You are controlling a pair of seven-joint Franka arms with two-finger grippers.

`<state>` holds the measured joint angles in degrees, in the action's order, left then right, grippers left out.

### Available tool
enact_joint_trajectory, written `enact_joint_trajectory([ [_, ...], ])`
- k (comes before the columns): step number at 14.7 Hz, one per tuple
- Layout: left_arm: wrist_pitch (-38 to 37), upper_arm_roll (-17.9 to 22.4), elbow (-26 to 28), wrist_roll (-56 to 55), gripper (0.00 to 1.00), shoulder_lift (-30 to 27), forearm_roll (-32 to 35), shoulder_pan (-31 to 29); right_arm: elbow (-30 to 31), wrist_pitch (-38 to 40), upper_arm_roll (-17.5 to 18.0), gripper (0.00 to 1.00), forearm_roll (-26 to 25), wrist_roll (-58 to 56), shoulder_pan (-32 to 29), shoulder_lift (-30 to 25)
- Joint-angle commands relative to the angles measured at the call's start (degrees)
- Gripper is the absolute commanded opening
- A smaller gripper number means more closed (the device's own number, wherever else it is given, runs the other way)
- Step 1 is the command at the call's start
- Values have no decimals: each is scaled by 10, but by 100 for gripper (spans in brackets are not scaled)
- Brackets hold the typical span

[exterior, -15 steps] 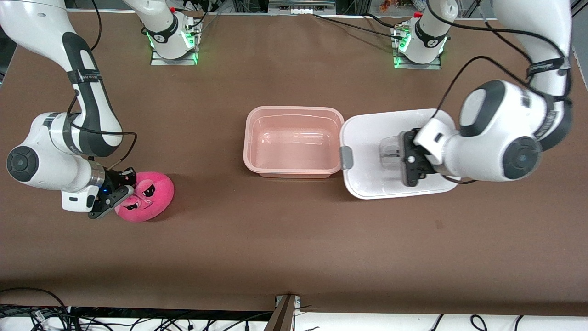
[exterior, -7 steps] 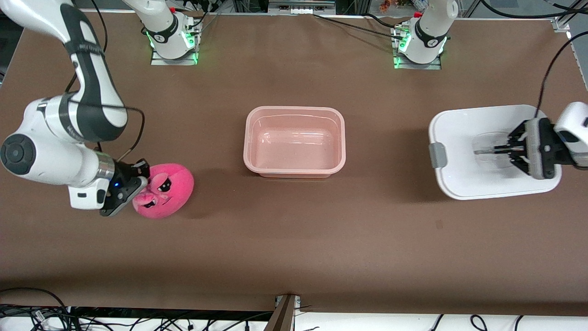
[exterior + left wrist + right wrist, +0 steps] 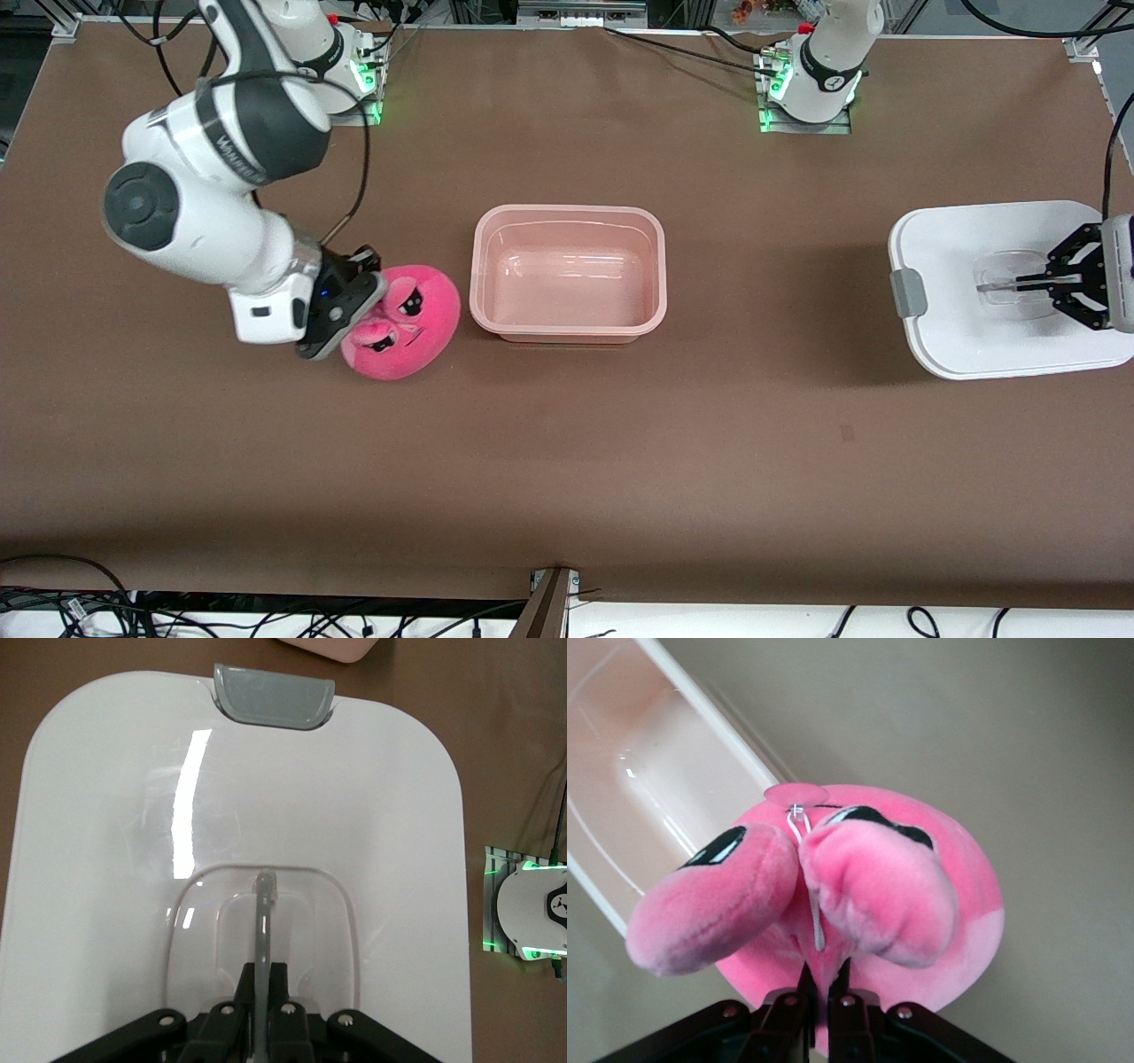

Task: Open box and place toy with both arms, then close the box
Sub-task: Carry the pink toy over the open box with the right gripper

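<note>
Toy carried closer to one open box, one lid held aside

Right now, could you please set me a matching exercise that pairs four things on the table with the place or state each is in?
Things:
1. plush toy
2. pink tub
3. white lid
4. grey clip

Places or states:
A. open and empty, mid-table
B. on the lid's edge that faces the tub
C. off the tub, toward the left arm's end, its clear handle pinched by the left gripper
D. beside the tub, held by the right gripper

Pairs: 1-D, 2-A, 3-C, 4-B
</note>
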<state>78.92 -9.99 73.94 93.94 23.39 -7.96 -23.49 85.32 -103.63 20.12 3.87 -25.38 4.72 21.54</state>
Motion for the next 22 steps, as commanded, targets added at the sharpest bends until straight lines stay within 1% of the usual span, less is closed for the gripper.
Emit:
enact_joint_trajectory([
  [1, -14, -12, -16, 13, 0, 1, 19, 4, 1, 15, -1, 0, -18, 19, 43, -11],
  [3, -14, -13, -15, 12, 0, 2, 15, 6, 1, 18, -1, 0, -36, 65, 77, -10],
  [5, -14, -13, -16, 11, 0, 2, 15, 6, 4, 18, -2, 0, -68, 81, 103, -4],
  [8, -14, -13, -15, 12, 0, 2, 15, 7, 12, 22, -2, 0, -74, 86, 121, -1],
  [11, -14, -30, -19, 10, 0, 1, 15, 23, 12, 54, -2, 0, -84, 84, 129, -4],
  [15, -14, -31, -18, 10, 0, 1, 15, 24, 7, 98, 1, 0, -88, 82, 137, -11],
  [17, -14, -30, -18, 11, 0, 1, 15, 24, 7, 99, 9, 0, -107, 84, 151, -12],
  [20, -13, -28, -19, 7, 0, 3, 13, 35, 7, 90, 8, 0, -140, 93, 182, -1],
  [22, -11, -28, -17, 6, 0, 4, 18, 40, 6, 81, 8, 0, -156, 135, 199, 17],
])
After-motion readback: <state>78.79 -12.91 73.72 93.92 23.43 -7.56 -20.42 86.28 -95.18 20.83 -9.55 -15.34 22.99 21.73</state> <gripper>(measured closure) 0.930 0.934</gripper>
